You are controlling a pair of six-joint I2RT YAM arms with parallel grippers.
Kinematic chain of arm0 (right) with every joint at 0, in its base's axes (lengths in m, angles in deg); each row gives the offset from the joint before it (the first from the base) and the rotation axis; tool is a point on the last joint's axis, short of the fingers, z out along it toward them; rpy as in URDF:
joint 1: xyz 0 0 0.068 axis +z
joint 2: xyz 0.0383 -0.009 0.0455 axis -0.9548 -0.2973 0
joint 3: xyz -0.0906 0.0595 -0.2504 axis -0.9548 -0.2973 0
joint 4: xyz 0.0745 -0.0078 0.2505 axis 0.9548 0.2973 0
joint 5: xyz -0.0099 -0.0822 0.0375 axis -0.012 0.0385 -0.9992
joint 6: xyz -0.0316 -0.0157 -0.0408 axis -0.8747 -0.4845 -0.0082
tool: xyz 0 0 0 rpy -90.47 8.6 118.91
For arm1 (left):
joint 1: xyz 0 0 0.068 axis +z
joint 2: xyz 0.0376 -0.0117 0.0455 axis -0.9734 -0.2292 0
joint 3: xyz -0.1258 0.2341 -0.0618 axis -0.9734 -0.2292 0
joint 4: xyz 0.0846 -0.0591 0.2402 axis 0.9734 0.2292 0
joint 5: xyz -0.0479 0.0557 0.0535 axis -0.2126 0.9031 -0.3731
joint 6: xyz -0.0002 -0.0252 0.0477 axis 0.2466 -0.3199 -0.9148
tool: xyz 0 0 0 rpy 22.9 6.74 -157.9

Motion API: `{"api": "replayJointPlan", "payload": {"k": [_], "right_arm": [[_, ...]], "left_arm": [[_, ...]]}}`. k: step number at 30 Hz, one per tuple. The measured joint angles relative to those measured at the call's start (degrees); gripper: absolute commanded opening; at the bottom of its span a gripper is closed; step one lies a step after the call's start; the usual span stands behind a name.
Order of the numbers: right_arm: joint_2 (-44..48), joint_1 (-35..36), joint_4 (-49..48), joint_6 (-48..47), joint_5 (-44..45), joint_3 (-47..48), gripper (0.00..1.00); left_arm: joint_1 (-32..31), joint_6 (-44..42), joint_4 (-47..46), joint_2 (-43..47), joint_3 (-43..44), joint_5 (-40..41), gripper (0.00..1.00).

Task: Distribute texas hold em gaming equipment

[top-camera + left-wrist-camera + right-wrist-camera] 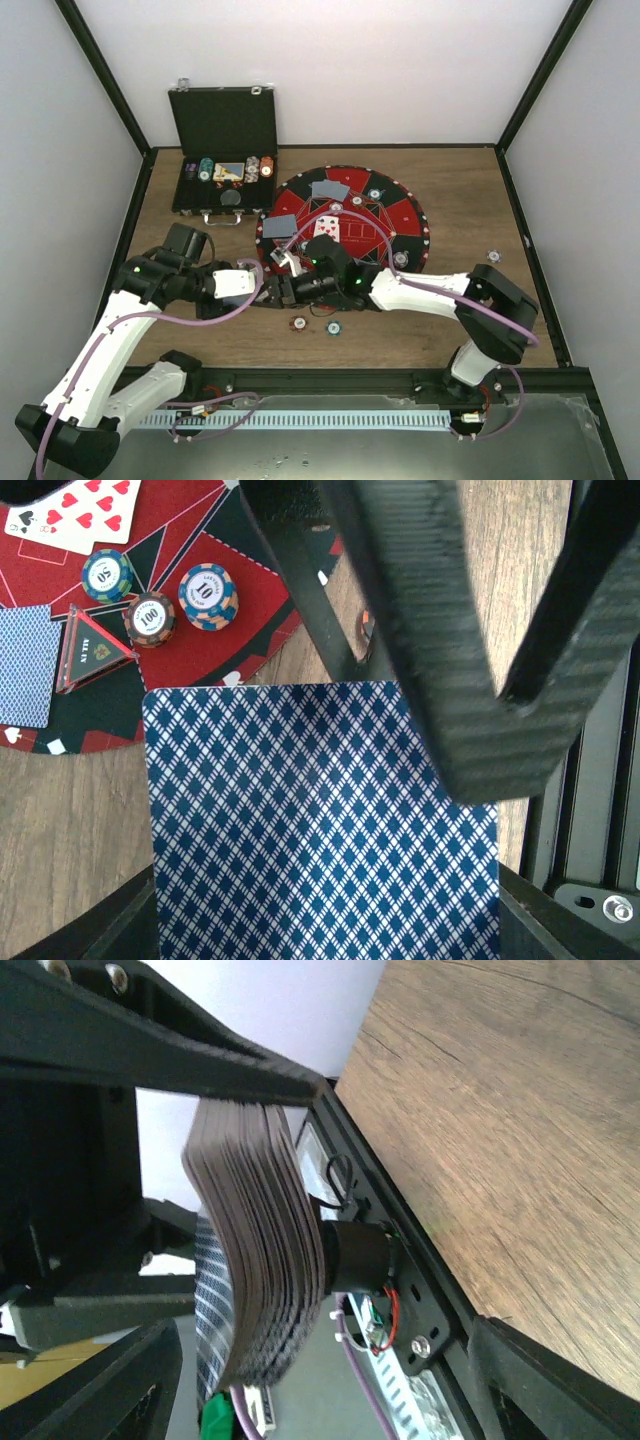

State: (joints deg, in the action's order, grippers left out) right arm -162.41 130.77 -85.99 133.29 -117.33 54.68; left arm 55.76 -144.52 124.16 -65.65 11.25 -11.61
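Note:
My left gripper (278, 293) is shut on a deck of blue-backed playing cards (320, 830), squeezed across its width, just off the mat's near-left edge. My right gripper (300, 284) is open and meets it there; its black fingers (440, 650) hang over the deck's top. In the right wrist view the deck (262, 1250) shows edge-on and bowed, between my spread jaws. On the mat (240, 630) lie a teal chip (107, 574), a brown-red chip (150, 618) and a blue-orange chip (208, 595). A brown-red chip (299, 323) and a teal chip (333, 327) lie on the wood.
The round red-and-black mat (400, 215) holds face-down cards (330, 189), face-up cards (327, 227) and a triangular marker (92, 652). The open black case (225, 120) with chip rows stands at the back left. A lone chip (494, 256) lies right of the mat.

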Motion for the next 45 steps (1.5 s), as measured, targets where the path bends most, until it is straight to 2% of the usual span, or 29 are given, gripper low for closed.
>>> {"api": "replayJointPlan", "payload": {"k": [7,11,20,29,37,40,43,45], "right_arm": [[-3.69,0.0,-10.86,6.56,-2.45,-0.04,0.79],[-5.09,0.0,-14.58,8.79,-3.32,-0.02,0.75],[-11.87,-0.02,-17.79,11.96,-5.75,2.95,0.67],[-11.78,-2.12,-24.55,16.2,-7.15,-0.31,0.6],[-9.7,-2.93,-23.85,15.93,-7.39,-1.84,0.53],[-8.61,-3.08,-22.05,15.19,-7.28,-1.86,0.44],[-7.21,-3.23,-20.72,14.47,-6.99,-2.12,0.21],[-5.81,-3.26,-20.22,14.47,-6.75,-2.34,0.13]], "left_arm": [[0.0,0.0,0.02,0.02,0.0,0.02,0.08],[0.0,-0.02,0.02,0.09,0.0,0.04,0.08],[0.0,-0.04,0.39,0.26,0.0,0.52,0.08],[0.0,-0.07,0.39,0.66,0.0,0.7,0.08],[0.0,-0.07,0.46,0.63,-0.02,0.74,0.08],[0.0,-0.04,0.48,0.63,0.0,0.72,0.08],[0.0,-0.07,0.52,0.63,-0.02,0.85,0.08],[0.0,-0.09,0.55,0.63,-0.07,1.03,0.08]]}}
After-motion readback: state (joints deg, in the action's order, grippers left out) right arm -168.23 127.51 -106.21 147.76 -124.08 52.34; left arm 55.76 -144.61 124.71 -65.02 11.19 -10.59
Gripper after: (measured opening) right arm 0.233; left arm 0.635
